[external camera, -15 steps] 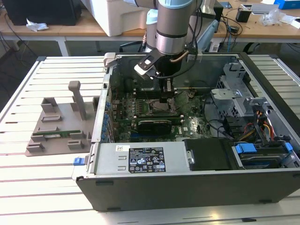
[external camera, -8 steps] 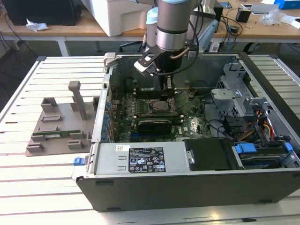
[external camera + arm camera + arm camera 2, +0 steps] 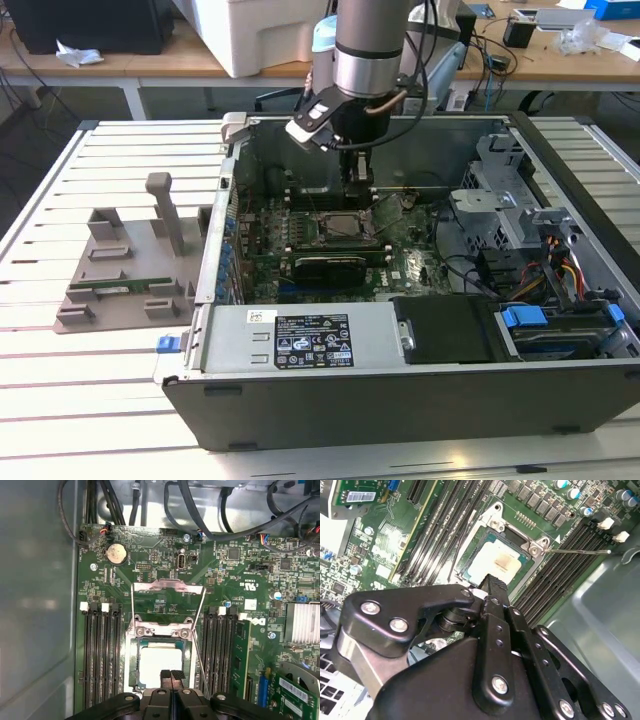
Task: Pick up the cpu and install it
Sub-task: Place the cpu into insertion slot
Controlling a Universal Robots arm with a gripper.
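The cpu (image 3: 159,660) is a pale silvery square lying flat in the motherboard socket, with the socket's metal frame (image 3: 161,629) around it. It also shows in the second wrist view as the cpu (image 3: 501,562). My gripper (image 3: 171,674) hangs just above the cpu's near edge, its two black fingers pressed together with nothing between them. The second wrist view shows the same shut gripper (image 3: 491,581). In the exterior view my gripper (image 3: 358,180) reaches down into the open computer case over the socket (image 3: 333,228).
The socket's load plate (image 3: 167,586) is swung open and its thin lever (image 3: 575,551) sticks out sideways. Memory slots (image 3: 102,655) flank the socket. Case walls (image 3: 400,385), drive bays and cables (image 3: 560,270) surround the board. A grey holder block (image 3: 125,265) carrying a green memory stick (image 3: 120,288) sits at the exterior view's left.
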